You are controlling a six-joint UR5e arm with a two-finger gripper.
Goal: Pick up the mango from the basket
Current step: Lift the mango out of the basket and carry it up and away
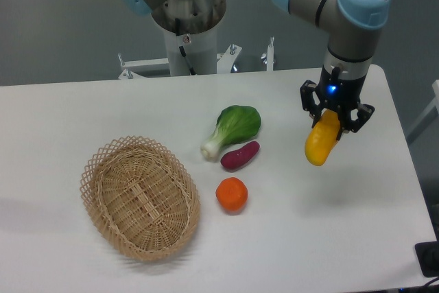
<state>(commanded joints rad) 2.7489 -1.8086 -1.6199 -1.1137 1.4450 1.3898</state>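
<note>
The black two-finger gripper (334,120) was clamped on the upper end of the elongated smooth yellow mango (322,141), which hung tilted above the white table (103,104), well apart from the oval tan wicker basket (140,197) at the left.

No legible text, label, brand, number or sign is visible anywhere in the view. The robot arm (343,5), its base column (186,29) and the table (103,108) carry no readable markings.
</note>
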